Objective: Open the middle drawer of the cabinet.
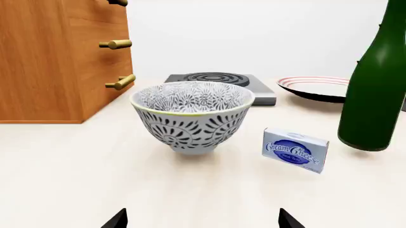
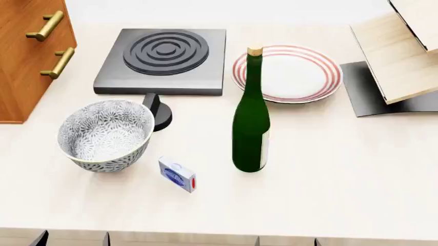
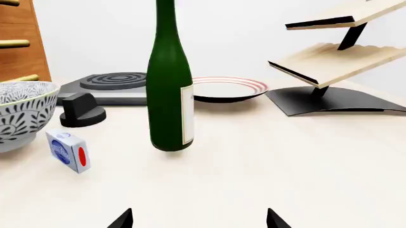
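The orange-brown cabinet (image 1: 44, 61) stands at the table's far left, and its edge also shows in the head view (image 2: 20, 77). Its drawers all look shut. The middle drawer (image 1: 95, 54) carries a brass bar handle (image 1: 115, 44), which also shows in the head view (image 2: 44, 25) and the right wrist view (image 3: 13, 43). My left gripper (image 1: 203, 221) is open and empty, low over the table's near edge, with the bowl between it and the cabinet. My right gripper (image 3: 198, 219) is open and empty, near the front edge, facing the bottle.
A patterned bowl (image 2: 106, 134), a cream cheese box (image 2: 178, 174) and a tall green bottle (image 2: 251, 118) stand mid-table. A grey hob (image 2: 164, 54) with a black knob (image 2: 159, 111), a red-rimmed plate (image 2: 287, 74) and a pale wood rack (image 2: 400, 51) stand behind.
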{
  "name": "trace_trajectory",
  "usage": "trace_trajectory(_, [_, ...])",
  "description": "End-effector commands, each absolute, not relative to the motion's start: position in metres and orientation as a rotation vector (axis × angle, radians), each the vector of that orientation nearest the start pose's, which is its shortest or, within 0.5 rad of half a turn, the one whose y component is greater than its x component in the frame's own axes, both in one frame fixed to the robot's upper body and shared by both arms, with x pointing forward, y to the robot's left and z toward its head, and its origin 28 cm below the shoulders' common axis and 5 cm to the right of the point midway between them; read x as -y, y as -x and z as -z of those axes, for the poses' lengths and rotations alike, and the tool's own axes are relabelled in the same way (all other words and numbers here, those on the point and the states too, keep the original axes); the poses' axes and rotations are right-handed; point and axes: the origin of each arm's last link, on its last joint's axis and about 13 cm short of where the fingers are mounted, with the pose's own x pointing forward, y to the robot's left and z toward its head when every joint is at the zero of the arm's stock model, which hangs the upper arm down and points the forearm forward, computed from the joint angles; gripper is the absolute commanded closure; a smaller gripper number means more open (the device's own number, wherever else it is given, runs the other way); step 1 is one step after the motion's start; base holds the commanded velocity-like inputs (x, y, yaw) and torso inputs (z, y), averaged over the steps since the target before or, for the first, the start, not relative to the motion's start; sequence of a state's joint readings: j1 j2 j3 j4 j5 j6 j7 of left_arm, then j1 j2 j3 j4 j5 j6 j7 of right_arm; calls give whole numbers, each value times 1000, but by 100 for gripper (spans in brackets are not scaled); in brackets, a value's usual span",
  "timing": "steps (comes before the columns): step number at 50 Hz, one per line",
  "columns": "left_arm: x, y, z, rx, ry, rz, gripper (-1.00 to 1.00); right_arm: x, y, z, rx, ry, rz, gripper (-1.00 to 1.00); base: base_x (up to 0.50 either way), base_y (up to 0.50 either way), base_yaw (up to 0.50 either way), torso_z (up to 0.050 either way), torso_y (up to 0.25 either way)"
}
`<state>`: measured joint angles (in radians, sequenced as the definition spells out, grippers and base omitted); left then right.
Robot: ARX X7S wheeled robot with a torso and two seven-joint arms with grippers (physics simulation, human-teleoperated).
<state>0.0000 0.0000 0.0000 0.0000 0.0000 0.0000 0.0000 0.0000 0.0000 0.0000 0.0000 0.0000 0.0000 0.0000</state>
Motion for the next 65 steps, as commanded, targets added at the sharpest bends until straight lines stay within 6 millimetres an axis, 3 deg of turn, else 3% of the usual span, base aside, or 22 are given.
trace_trajectory(1, [-206, -211, -13, 2, 2, -2, -100, 96, -210, -13, -9, -17, -8, -100, 0, 0, 0, 0, 0])
trace_trajectory(14, [-205, -211, -13, 2, -34, -15, -100, 96, -209, -14, -5, -2, -16, -100, 0, 0, 0, 0, 0])
trace_trajectory(15, [-207, -226, 14, 124, -924, -304, -100, 86, -204, -15, 28, 292, -122, -100, 0, 0, 0, 0, 0])
trace_trajectory(16, [-205, -211, -13, 1, -24, -9, -100, 96, -209, -15, -3, -1, -17, -100, 0, 0, 0, 0, 0])
trace_trajectory(30, [-207, -209, -14, 104, -152, -25, -100, 92, -203, -23, 59, 51, -26, -100, 0, 0, 0, 0, 0])
trace_trajectory(34, [-209, -212, -23, 139, -168, -71, -100, 92, -202, -44, 146, 78, -3, -100, 0, 0, 0, 0, 0])
trace_trajectory(39, [-212, -210, -49, 230, -182, -115, -100, 92, -198, -67, 213, 81, 9, -100, 0, 0, 0, 0, 0])
trace_trajectory(43, [-213, -206, -58, 229, -168, -122, -100, 90, -194, -79, 254, 106, 11, -100, 0, 0, 0, 0, 0])
trace_trajectory(49, [-212, -197, -84, 307, -173, -117, -100, 86, -184, -112, 367, 128, 14, -100, 0, 0, 0, 0, 0])
trace_trajectory(55, [-207, -182, -125, 387, -103, -62, -100, 79, -165, -158, 518, 144, 2, -100, 0, 0, 0, 0, 0])
trace_trajectory(65, [-205, -157, -176, 550, -108, -40, -100, 72, -152, -197, 692, 174, 5, -100, 0, 0, 0, 0, 0])
